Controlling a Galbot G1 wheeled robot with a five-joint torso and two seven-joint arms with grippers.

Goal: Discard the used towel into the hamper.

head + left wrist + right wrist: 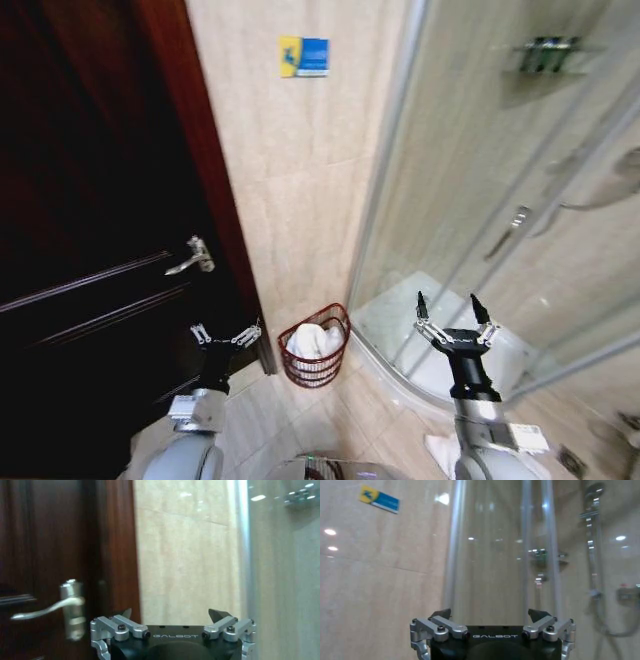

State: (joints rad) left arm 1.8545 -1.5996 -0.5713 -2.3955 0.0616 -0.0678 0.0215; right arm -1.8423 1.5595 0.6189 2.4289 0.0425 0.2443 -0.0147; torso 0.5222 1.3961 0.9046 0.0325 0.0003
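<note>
In the head view, the hamper [312, 374], a small round reddish-brown open-weave basket, stands on the floor against the tiled wall between the door and the shower. A white towel [314, 340] lies bunched inside it, showing above the rim. My left gripper [227, 330] [170, 612] hangs open and holds nothing, just left of the hamper in front of the door. To the hamper's right, my right gripper [447, 300] [489, 612] is also open with nothing in it, in front of the shower glass.
A dark wooden door [90, 250] with a metal lever handle [190, 257] [55, 607] fills the left. A curved glass shower enclosure [480, 200] with a raised white tray [400, 310] is on the right. A white cloth [437, 450] lies on the floor by my right arm.
</note>
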